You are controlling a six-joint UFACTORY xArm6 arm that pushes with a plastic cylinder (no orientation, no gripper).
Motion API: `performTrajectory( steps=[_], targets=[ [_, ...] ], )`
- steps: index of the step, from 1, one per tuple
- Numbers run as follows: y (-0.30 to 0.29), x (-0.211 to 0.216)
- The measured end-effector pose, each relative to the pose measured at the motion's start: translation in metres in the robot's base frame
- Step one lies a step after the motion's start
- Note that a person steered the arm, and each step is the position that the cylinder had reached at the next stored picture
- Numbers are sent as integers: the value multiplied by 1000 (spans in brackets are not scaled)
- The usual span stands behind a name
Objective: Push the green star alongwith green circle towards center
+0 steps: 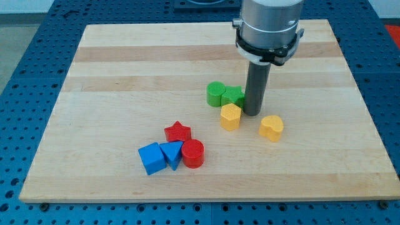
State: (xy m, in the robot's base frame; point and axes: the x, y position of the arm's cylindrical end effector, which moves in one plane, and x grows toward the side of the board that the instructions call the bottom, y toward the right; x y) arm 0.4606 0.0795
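The green circle (215, 93) and the green star (233, 95) sit side by side, touching, a little right of the board's middle. My tip (252, 112) stands right against the star's right side. The dark rod hangs from the grey arm end (269, 28) at the view's top.
A yellow hexagon (230, 116) lies just below the star, close to my tip's left. A yellow heart (271, 127) lies below right of my tip. A red star (178, 132), red cylinder (192, 154), blue cube (152, 158) and blue triangle (170, 152) cluster at lower left. The wooden board (125, 69) ends on all sides.
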Motion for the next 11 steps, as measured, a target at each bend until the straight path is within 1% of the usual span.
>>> performTrajectory(
  steps=[1,2,3,4,5,6,7,8,10,11],
  targets=[
    [-36,-3],
    [-95,-3],
    [-105,-10],
    [-103,2],
    [-118,3],
    [-90,2],
    [-19,-7],
    [7,-15],
    [-69,-16],
    [-59,-52]
  ],
)
